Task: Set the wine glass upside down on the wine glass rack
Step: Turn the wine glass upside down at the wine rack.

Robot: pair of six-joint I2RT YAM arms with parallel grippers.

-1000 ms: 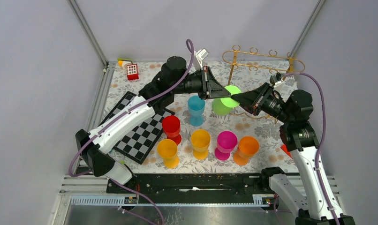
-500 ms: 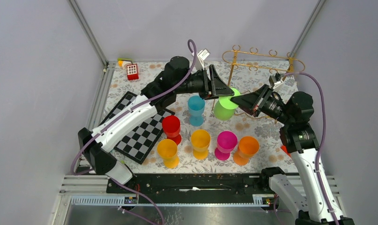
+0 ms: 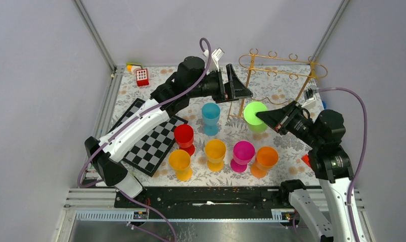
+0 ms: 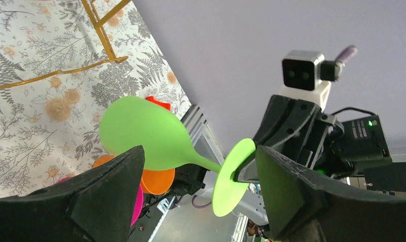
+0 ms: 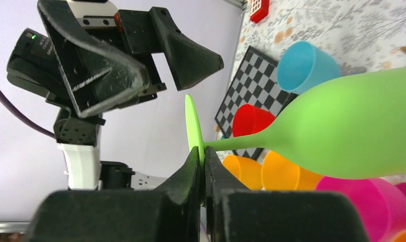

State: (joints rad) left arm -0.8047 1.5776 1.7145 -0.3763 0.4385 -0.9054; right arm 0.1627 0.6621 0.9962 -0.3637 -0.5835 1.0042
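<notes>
The green wine glass (image 3: 255, 115) hangs in the air, upside down. My right gripper (image 3: 263, 116) is shut on the rim of its flat foot (image 5: 192, 123), and the bowl (image 5: 352, 131) points down to the table. My left gripper (image 3: 237, 86) stands open, up and to the left of the glass, touching nothing. In the left wrist view the bowl (image 4: 140, 133) and foot (image 4: 233, 176) show beyond my wide-spread left gripper (image 4: 197, 150). The gold wire wine glass rack (image 3: 281, 65) stands at the back right, just behind the glass, with its hooks bare.
Several coloured cups stand in front of the glass: blue (image 3: 210, 113), red (image 3: 184, 135), amber (image 3: 180, 160), yellow (image 3: 215, 149), magenta (image 3: 243, 151), orange (image 3: 266, 157). A checkerboard (image 3: 155, 138) lies at the left. A small red and white block (image 3: 142, 76) sits at the back left.
My left gripper opened and let go of the green glass. My right gripper closed on the foot and carried the glass to the right.
</notes>
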